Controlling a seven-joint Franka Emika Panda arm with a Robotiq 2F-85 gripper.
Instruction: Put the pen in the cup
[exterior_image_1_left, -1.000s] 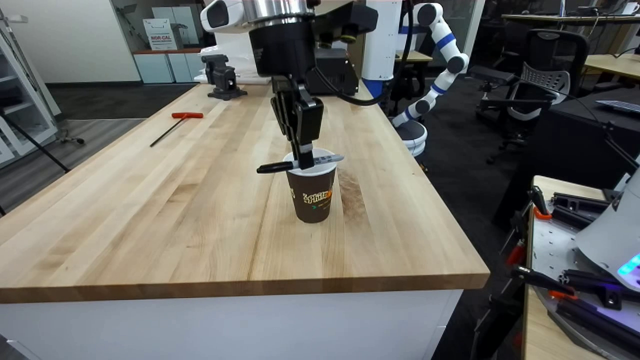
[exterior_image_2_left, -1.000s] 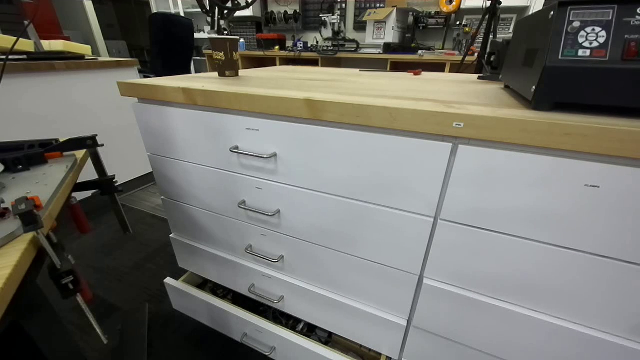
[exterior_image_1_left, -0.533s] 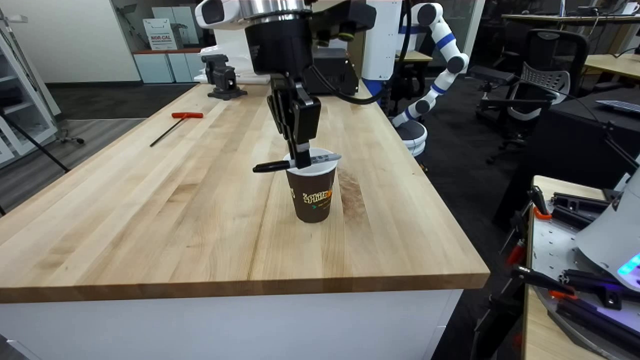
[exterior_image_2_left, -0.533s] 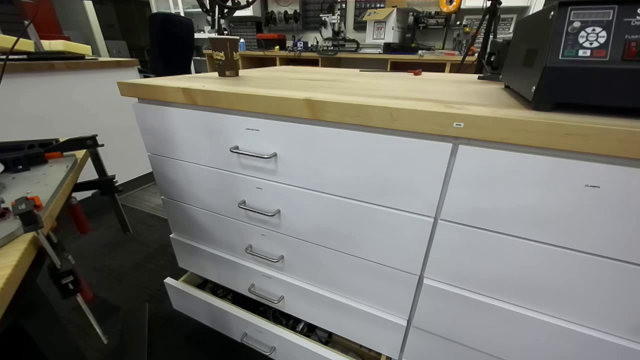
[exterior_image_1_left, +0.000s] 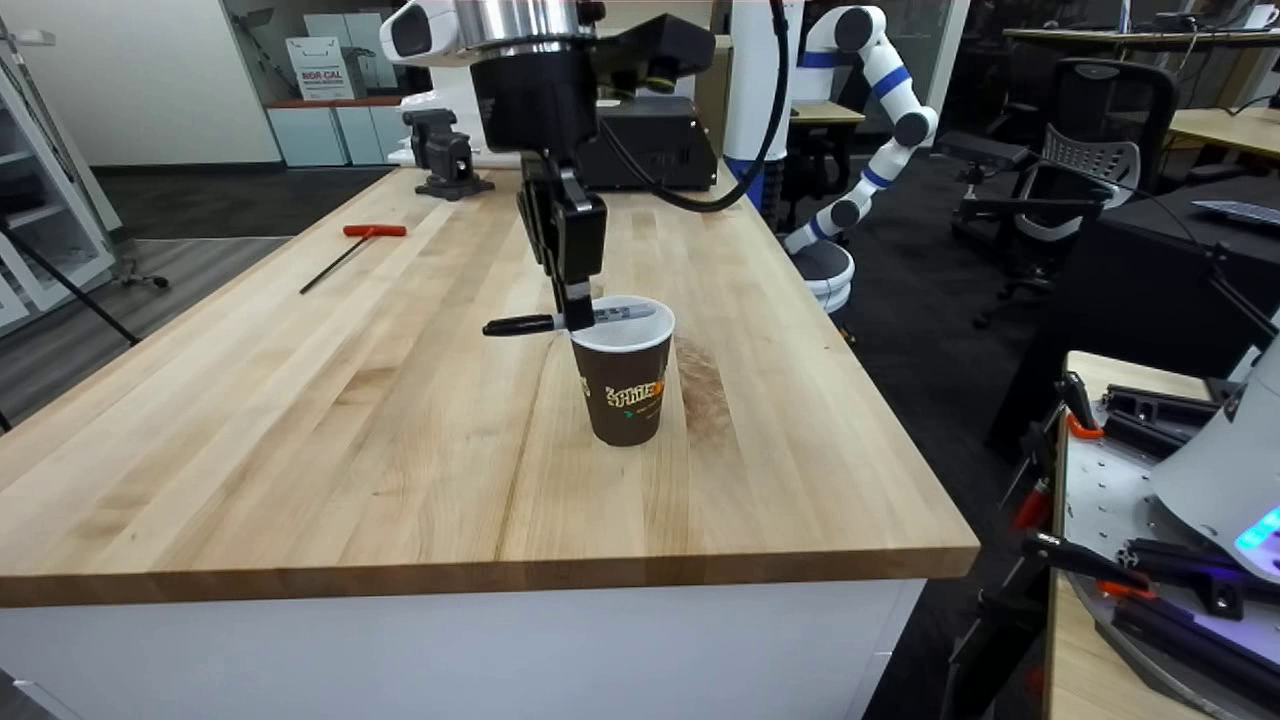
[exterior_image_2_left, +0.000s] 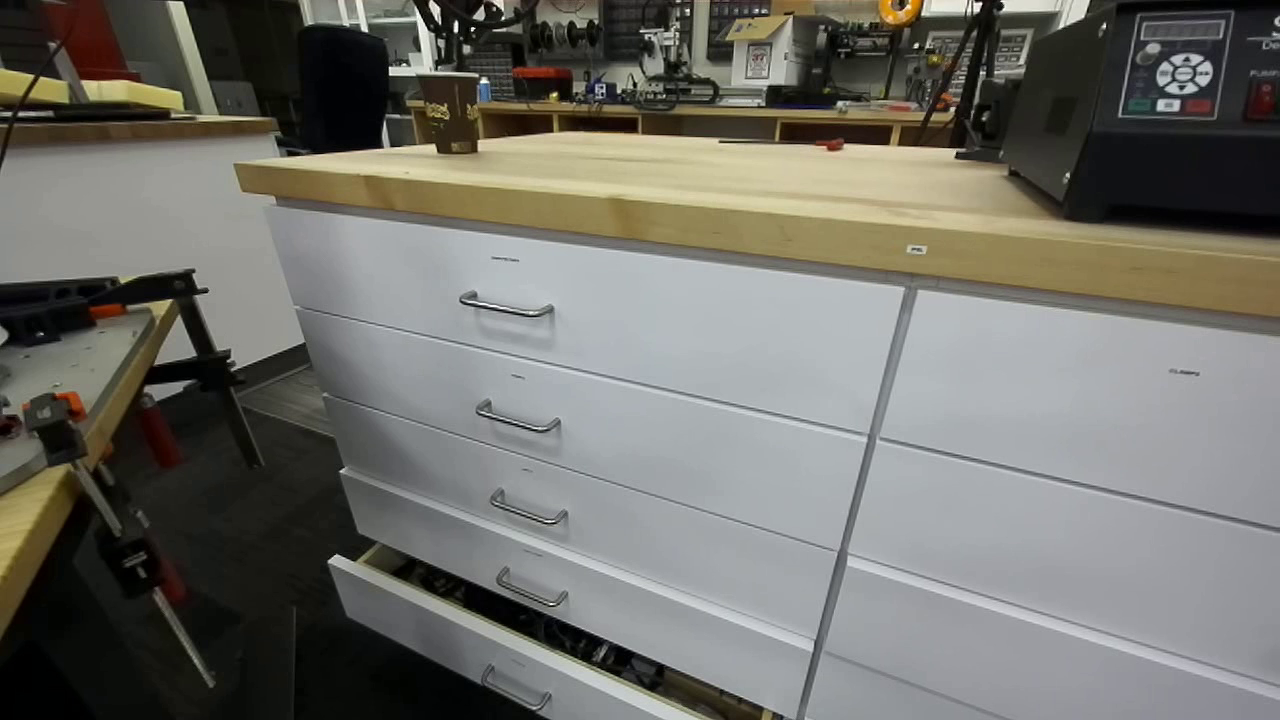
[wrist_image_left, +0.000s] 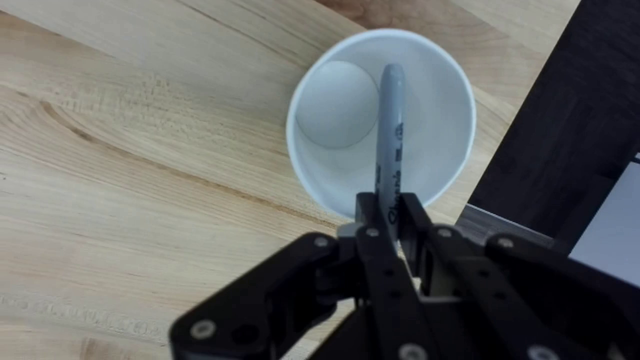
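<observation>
The pen is a marker with a grey barrel (exterior_image_1_left: 622, 313) and a black cap. My gripper (exterior_image_1_left: 577, 318) is shut on it near its middle and holds it roughly level. The dark brown cup (exterior_image_1_left: 624, 395), with white rim and inside, stands upright on the table; it shows in both exterior views (exterior_image_2_left: 452, 115). The grey end of the pen lies over the cup's mouth, the cap sticks out beyond the rim. In the wrist view the barrel (wrist_image_left: 391, 130) crosses above the cup's white inside (wrist_image_left: 430, 150), and the fingertips (wrist_image_left: 387, 207) are over the rim. The cap is hidden there.
A red-handled tool (exterior_image_1_left: 372, 231) lies on the wooden table (exterior_image_1_left: 380, 480) farther back. A small black vise (exterior_image_1_left: 448, 155) and a black box (exterior_image_1_left: 648, 143) stand at the far end. The table's edge runs close beside the cup.
My gripper has moved left with the pen in the last half second, so less of the pen overlaps the cup's mouth. The cup has not moved.
</observation>
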